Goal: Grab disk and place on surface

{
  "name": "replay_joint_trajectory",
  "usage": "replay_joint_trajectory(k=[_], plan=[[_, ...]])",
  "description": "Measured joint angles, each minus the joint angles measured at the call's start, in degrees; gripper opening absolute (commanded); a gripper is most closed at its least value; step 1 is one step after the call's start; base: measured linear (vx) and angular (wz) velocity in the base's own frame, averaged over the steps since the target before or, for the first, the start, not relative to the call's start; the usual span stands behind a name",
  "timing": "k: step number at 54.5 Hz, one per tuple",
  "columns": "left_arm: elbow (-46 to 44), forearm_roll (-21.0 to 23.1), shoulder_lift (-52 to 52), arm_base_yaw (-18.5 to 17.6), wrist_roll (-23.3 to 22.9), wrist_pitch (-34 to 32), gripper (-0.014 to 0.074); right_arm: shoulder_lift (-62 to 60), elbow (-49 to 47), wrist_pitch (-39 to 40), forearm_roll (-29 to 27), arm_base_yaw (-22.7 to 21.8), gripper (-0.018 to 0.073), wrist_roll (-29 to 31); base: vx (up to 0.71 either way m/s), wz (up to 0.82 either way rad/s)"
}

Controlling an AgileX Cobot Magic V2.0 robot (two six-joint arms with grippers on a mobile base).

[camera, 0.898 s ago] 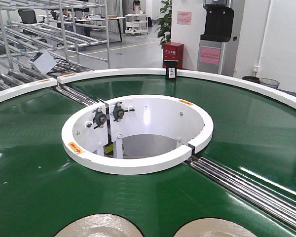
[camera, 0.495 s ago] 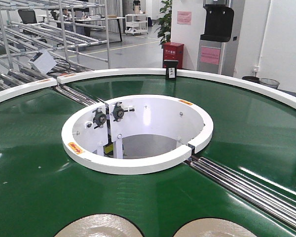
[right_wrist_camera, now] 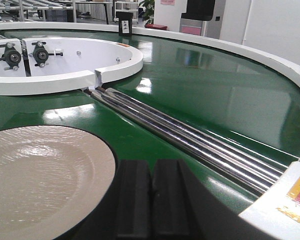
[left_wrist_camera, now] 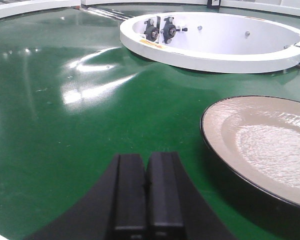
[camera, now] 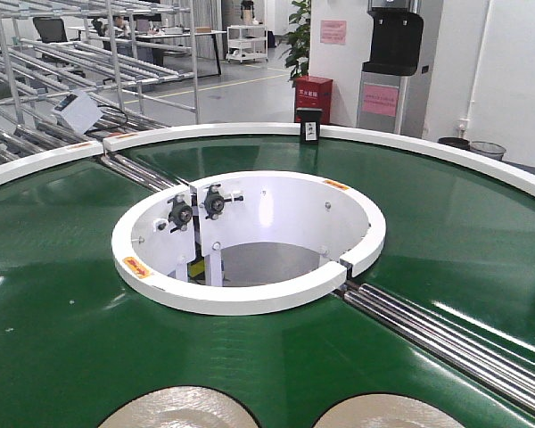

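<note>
1. On the green conveyor belt, on the near side of the white inner ring: two beige disks with dark rims. They lie flat, side by side with a gap between them.
2. Left disk: near-left of the ring, bare belt all round it.
3. Right disk: near-right of the ring. It sits just beside the steel rollers, which run outward from the split in the ring.
4. Left hand: pads pressed together, gripping nothing. It is low over the belt, near side of the ring, just left of the left disk and clear of it.
5. Right hand: pads pressed together, gripping nothing. It is at the right disk's right edge; can't tell if it touches.
6. Black box: on the outer white rim, far side of the ring.
</note>
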State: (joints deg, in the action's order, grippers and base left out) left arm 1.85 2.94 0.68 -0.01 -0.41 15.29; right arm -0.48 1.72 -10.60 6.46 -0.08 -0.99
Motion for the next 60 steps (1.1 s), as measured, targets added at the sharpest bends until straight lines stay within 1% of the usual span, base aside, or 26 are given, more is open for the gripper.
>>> replay_joint_trajectory(k=[3, 10, 18, 30, 37, 40, 44, 49, 53, 55, 60], plan=[[0.00, 0.00, 0.00, 0.00, 0.00, 0.00, -0.0008, 0.00, 0.00, 0.69, 0.00, 0.00, -0.0008, 0.00, 0.00, 0.00], [0.00, 0.00, 0.00, 0.00, 0.06, -0.08, -0.0008, 0.00, 0.02, 5.01, -0.06, 0.00, -0.0008, 0.00, 0.00, 0.00], [0.00, 0.00, 0.00, 0.00, -0.14, -2.05, -0.0008, 0.00, 0.07, 8.70, -0.23, 0.00, -0.0008, 0.00, 0.00, 0.00], [0.00, 0.00, 0.00, 0.00, -0.47, -12.82, -0.0008, 0.00, 0.07, 14.98, -3.33, 0.00, -0.0008, 0.00, 0.00, 0.00], [0.00, 0.00, 0.00, 0.00, -0.70, -19.29, -0.0008, 0.00, 0.07, 15.68, -4.43, 0.00, -0.0008, 0.00, 0.00, 0.00], [-0.29, 0.00, 0.00, 0.00, -1.69, -21.21, -0.0008, 0.00, -0.02, 15.74, -4.79, 0.00, -0.0008, 0.00, 0.00, 0.00], [-2.68, 0.05, 0.00, 0.00, -4.18, -22.07, -0.0008, 0.00, -2.08, 12.36, -5.49, 0.00, -0.0008, -0.18, 0.00, 0.00], [-9.62, 0.05, -0.09, 0.00, -4.77, -20.45, -0.0008, 1.09, -10.79, 5.40, -5.75, 0.00, -0.0008, -0.18, 0.00, 0.00], [-17.32, 0.05, -1.95, 0.00, -3.07, -17.05, -0.0008, 4.33, -17.76, 0.34, -5.26, 0.00, -0.0008, 0.01, 0.00, 0.00], [-21.80, 0.05, -3.54, 0.00, -1.46, -14.82, -0.0008, 6.79, -21.55, -1.45, -4.91, 0.00, -0.0008, 0.00, 0.00, 0.00], [-30.56, 0.05, -9.33, 0.00, 1.93, -11.34, -0.0008, 13.02, -27.85, -4.18, -4.57, 0.00, -0.0006, 0.00, 0.00, 0.00]])
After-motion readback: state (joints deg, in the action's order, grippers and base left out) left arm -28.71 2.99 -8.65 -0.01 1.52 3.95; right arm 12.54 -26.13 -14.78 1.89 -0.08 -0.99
